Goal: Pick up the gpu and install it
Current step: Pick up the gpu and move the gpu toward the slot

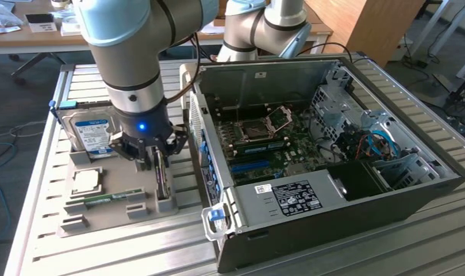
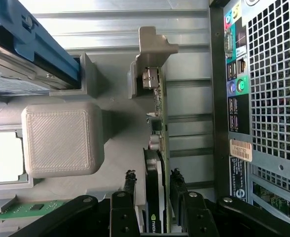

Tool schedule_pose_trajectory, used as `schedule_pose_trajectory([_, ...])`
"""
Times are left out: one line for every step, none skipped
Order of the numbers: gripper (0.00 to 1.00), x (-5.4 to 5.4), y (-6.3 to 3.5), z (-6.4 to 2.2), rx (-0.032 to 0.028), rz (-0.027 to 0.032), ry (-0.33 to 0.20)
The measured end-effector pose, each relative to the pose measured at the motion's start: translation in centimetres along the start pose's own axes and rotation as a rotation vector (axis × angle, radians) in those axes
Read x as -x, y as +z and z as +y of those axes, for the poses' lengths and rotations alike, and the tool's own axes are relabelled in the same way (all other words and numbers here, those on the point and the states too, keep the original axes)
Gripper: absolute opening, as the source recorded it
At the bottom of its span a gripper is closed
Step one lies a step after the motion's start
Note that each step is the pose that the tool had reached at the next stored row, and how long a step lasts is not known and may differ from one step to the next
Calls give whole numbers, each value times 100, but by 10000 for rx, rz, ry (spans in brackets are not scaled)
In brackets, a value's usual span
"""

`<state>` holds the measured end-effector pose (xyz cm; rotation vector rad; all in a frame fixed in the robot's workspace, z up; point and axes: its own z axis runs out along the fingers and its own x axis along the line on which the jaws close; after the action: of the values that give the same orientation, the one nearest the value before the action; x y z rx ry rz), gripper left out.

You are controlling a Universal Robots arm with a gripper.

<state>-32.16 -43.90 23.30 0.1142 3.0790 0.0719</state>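
Along the edge of the gray tray (image 1: 110, 223) nearest the computer case (image 1: 294, 198), the gpu (image 2: 155, 207) stands on edge in its slot. The gripper (image 2: 153, 175) straddles it, with its fingers (image 2: 130, 185) spread, one beside each face, not yet pinching. Pick-up is the step in hand. A sound grip calls for squeezing both faces squarely and lifting straight out of the slot.

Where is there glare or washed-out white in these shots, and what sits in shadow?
Wrist view: the processor chip is washed out to plain white and the metal table glares, while the gpu, straddled by the open gripper, looks dark. Exterior view: even light, a blue lamp glows above the gripper, and the computer case interior is shaded.
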Motion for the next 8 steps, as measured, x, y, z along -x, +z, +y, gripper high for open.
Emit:
schedule_pose_trajectory([42, 3, 3, 0, 0, -2, 0])
schedule_pose_trajectory([42, 6, 5, 0, -1, -3, -1])
schedule_pose_trajectory([42, 8, 5, 0, -2, -2, -1])
schedule_pose_trajectory([42, 8, 5, 0, -3, -1, 0])
schedule_pose_trajectory([42, 9, 5, 0, -3, -1, 0])
schedule_pose_trajectory([42, 12, 6, 0, -3, -1, -1])
schedule_pose_trajectory([42, 15, 6, 0, -3, 0, -1])
schedule_pose_trajectory([42, 17, 6, -2, -3, 1, -2])
